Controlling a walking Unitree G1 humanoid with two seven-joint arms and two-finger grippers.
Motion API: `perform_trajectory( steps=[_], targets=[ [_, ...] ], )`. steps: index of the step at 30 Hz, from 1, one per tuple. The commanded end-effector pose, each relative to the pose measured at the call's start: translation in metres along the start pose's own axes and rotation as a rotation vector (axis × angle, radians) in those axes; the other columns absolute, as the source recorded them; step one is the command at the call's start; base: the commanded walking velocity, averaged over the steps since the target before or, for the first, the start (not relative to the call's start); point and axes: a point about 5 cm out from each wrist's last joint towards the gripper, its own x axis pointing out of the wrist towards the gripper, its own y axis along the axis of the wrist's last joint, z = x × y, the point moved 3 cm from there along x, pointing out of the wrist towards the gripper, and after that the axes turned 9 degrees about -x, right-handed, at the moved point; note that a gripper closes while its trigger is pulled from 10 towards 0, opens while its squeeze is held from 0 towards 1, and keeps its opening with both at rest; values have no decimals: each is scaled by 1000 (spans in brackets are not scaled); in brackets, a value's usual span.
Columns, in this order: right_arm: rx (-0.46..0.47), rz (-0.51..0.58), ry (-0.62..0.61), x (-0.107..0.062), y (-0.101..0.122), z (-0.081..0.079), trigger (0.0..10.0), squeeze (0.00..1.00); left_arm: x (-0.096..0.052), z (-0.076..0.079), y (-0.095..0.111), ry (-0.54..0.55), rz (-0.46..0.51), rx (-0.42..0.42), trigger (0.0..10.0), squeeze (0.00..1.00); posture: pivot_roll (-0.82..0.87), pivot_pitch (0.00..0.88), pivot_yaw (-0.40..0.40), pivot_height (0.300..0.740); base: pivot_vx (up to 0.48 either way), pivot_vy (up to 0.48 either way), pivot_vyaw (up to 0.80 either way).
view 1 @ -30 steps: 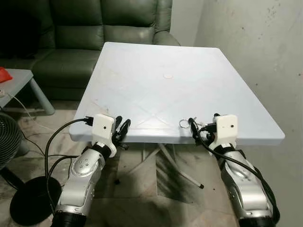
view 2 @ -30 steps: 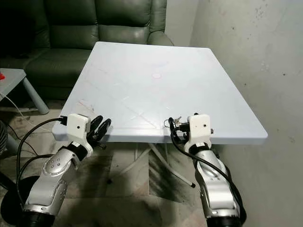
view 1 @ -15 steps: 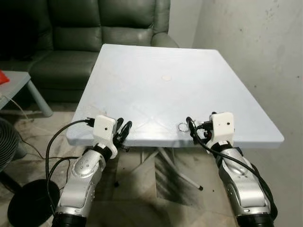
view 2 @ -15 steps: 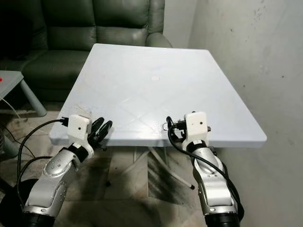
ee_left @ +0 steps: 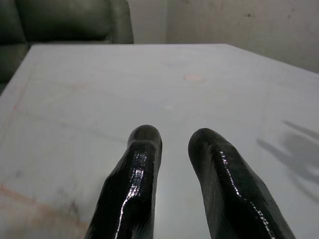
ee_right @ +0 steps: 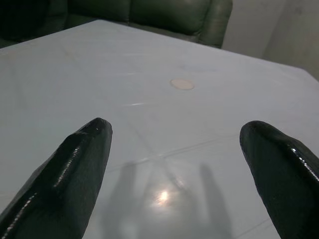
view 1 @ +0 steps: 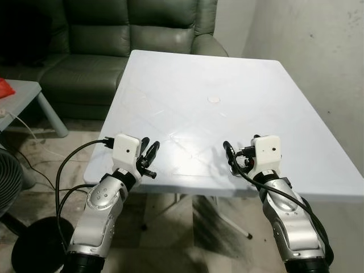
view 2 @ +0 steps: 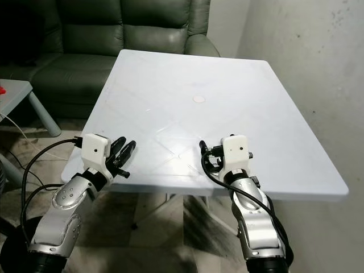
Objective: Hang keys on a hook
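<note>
Searching for keys: right gripper [ee_right: 174,134] spread wide, left gripper [ee_left: 172,137] narrow, over the table [view 1: 239,74]; locate them next.

— What's different?
— The whole view has shifted, so the camera has moved. The table [view 1: 227,74] now reaches nearer, and its near edge lies behind both wrists.
— And the grippers?
— The left gripper [view 1: 150,143] and right gripper [view 1: 239,151] now hover over the near part of the tabletop, no longer at its edge.
— The key ring?
— It lay just left of the right gripper; I can't make it out now.
</note>
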Motion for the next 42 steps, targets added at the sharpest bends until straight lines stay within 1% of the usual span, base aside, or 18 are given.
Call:
perform_trajectory(
  steps=[1, 10, 13, 17, 18, 22, 23, 27, 28, 31, 34, 35, 36, 37, 39, 40, 42],
  targets=[
    [-4, -4, -10, -1, -1, 4, 10000, 0, 1, 4, 0, -8, -1, 8, 10000, 0, -119, 0, -38, 740, 0, 0, 0],
    [-5, -6, 3, 0, -1, 3, 10000, 0, 1, 5, 0, -5, 8, 16, 10000, 0, -114, 0, -44, 740, 0, 0, 0],
    [-6, -11, 4, 1, -2, 3, 10000, 0, 0, 7, -1, -21, 13, 7, 10000, 0, -113, 0, -45, 740, 0, 0, 0],
    [-14, -23, 3, 1, -3, 4, 10000, 0, -2, 15, -3, -61, 3, 7, 10000, 0, -114, 0, -49, 740, 0, 0, 0],
    [-23, -33, -4, 1, -4, 6, 10000, 0, -4, 20, -6, -86, -1, 14, 10000, 0, -114, 0, -49, 740, 0, 0, 0],
    [-35, -46, -15, 0, -6, 9, 10000, 0, -5, 26, -9, -112, -8, 24, 10000, 0, -114, 0, -54, 740, 0, 0, 0],
    [-46, -56, -19, -1, -8, 10, 10000, 0, -6, 30, -11, -132, -16, 30, 10000, 0, -114, 0, -54, 740, 0, 0, 0],
    [-60, -71, -23, -1, -10, 12, 10000, 0, -7, 34, -13, -148, -20, 33, 10000, 0, -115, 0, -57, 740, 0, 0, 0],
    [-79, -89, -29, -2, -11, 13, 10000, 0, -9, 38, -15, -167, -28, 38, 10000, 0, -117, 10, -61, 740, 0, 0, 0],
    [-84, -94, -32, -2, -12, 14, 10000, 0, -10, 39, -15, -172, -31, 40, 10000, 0, -117, 10, -61, 740, 0, 0, 0],
    [-89, -127, -40, -3, -16, 15, 10000, 0, -13, 49, -17, -217, -39, 53, 10000, 0, -119, 42, -70, 740, 0, 0, 0],
    [-89, -127, -40, -3, -16, 15, 10000, 0, -13, 49, -17, -217, -39, 53, 10000, 0, -119, 42, -70, 740, 0, 0, 0],
    [-93, -147, -50, -2, -19, 15, 10000, 0, -16, 55, -19, -246, -45, 56, 10000, 0, -118, 54, -73, 740, 0, 0, 0],
    [-88, -152, -53, -3, -20, 14, 10000, 0, -18, 57, -19, -257, -48, 58, 10000, 0, -118, 67, -73, 740, 0, 0, 0],
    [-86, -161, -56, -3, -22, 14, 10000, 0, -19, 59, -20, -265, -51, 56, 10000, 0, -118, 67, -73, 740, 0, 0, 0],
    [-82, -181, -63, -4, -25, 14, 10000, 0, -22, 63, -22, -274, -56, 57, 10000, 0, -116, 90, -75, 740, 0, 0, 0],
    [-79, -192, -68, -5, -27, 14, 10000, 0, -25, 65, -22, -281, -60, 56, 10000, 0, -117, 104, -73, 740, 0, 0, 0]
  ],
)
